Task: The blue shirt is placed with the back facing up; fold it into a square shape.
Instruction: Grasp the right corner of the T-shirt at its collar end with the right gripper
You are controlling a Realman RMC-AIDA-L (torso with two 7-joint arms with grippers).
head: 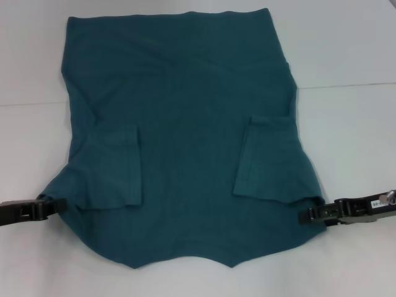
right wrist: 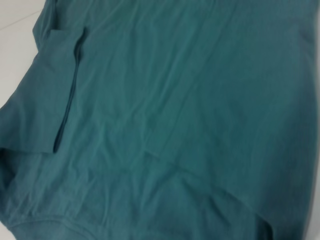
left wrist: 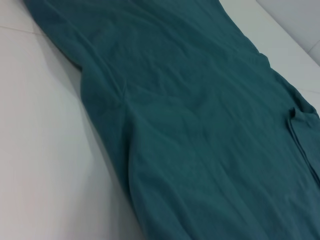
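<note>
Both sleeves folded in, blue shirt (head: 185, 136) pinched by left tool (head: 52, 205).

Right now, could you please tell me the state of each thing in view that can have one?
blue shirt: spread flat on the table, both sleeves folded inward over the body, not yet a square.
left claw: low at the shirt's near left edge, touching the cloth.
right claw: low at the shirt's near right edge, touching the cloth.
table: white, bearing the shirt.
</note>
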